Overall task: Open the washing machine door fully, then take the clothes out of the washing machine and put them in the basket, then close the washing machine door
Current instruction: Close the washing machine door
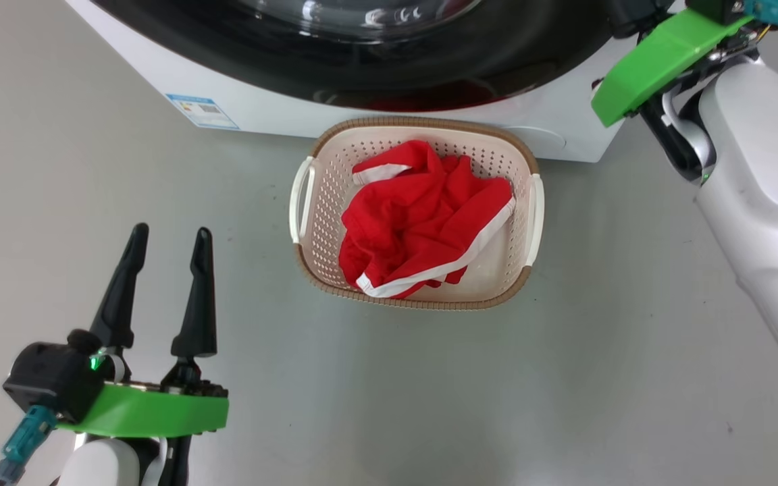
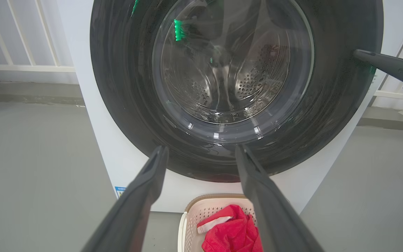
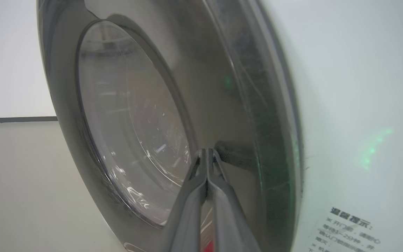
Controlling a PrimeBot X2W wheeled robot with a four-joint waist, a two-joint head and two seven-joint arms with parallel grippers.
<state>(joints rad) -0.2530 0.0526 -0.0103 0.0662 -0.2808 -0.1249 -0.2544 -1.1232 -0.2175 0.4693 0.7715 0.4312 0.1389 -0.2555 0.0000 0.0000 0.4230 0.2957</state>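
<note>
Red clothes [image 1: 423,216] heaped in basket [image 1: 423,123] on floor, just in front of washing machine [image 1: 261,101]. Door [image 2: 334,87] lies against machine front; latch unclear. Right pincer [image 3: 206,151] clenched, empty, tips on door's black rim at right. Push squarely on rim, off glass, until flush. Left pincer [image 1: 171,229] released, idle, near left.

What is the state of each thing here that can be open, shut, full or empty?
Door: closed against the washing machine.
Drum: looks empty through the glass.
Basket: holds the red clothes.
Left gripper: open, empty.
Right gripper: shut, tips against the door's black rim.
</note>
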